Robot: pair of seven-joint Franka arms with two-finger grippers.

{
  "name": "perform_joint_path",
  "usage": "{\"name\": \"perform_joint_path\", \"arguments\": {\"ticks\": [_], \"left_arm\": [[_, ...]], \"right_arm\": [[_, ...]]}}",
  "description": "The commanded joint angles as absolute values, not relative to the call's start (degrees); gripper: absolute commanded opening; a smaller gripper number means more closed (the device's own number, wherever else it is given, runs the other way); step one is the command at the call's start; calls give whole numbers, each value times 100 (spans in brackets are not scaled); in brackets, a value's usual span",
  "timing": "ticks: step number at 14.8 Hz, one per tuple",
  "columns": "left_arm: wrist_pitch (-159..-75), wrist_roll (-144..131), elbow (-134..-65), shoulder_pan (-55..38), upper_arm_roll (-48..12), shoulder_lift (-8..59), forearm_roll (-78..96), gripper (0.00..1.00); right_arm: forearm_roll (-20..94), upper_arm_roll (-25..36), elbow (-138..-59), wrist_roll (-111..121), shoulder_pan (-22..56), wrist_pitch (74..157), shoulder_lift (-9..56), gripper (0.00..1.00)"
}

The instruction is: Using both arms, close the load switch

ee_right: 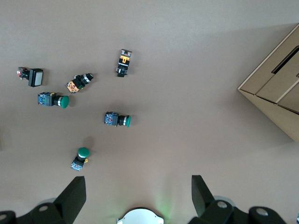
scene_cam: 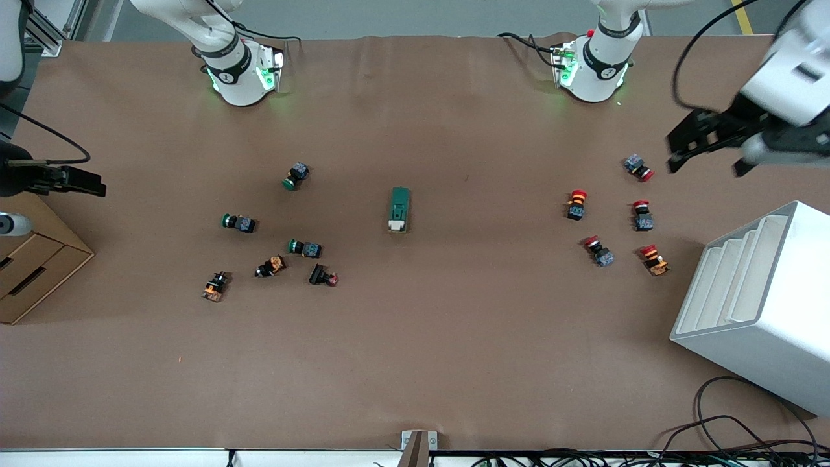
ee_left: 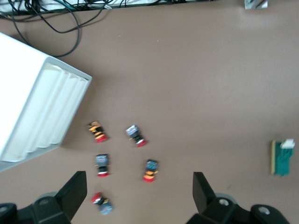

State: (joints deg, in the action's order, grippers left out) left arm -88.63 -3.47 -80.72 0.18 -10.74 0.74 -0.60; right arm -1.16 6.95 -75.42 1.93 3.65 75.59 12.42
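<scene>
One load switch (scene_cam: pixel 399 209) lies mid-bench (scene_cam: pixel 454 337), between five red-capped buttons (scene_cam: pixel 576 204) and six other buttons (scene_cam: pixel 238 222). Left claw (scene_cam: pixel 707 146) and right claw (scene_cam: pixel 68 181) hover wide open, empty.

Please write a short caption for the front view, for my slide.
Load switch lies untouched mid-table between scattered push-buttons, while the open left gripper and open right gripper hang over the table's two ends.
</scene>
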Motion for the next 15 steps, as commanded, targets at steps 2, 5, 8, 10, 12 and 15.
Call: {"name": "perform_joint_path", "arguments": {"ticks": [2, 5, 8, 10, 12, 15], "left_arm": [[-8649, 359, -8288, -53, -791, -228, 0, 100], [-8569, 466, -8892, 17, -791, -684, 9, 100], [-8578, 300, -9386, 35, -782, -1080, 26, 100], [-8587, 106, -9492, 27, -782, -1203, 53, 100], [-8587, -8, -9527, 9, -791, -1204, 61, 100], [-8578, -79, -9466, 61, -800, -1134, 70, 100]], "right_arm": [[-62, 563, -7444, 211, 308, 7427, 1274, 100], [-44, 554, -7453, 263, 290, 7234, 1204, 100], [-18, 562, -7750, 281, 290, 7277, 951, 100], [-18, 519, -8023, 281, 203, 7356, 678, 100], [-18, 431, -8059, 281, 80, 7348, 598, 100], [-26, 255, -8112, 290, -70, 7339, 440, 100]]}}
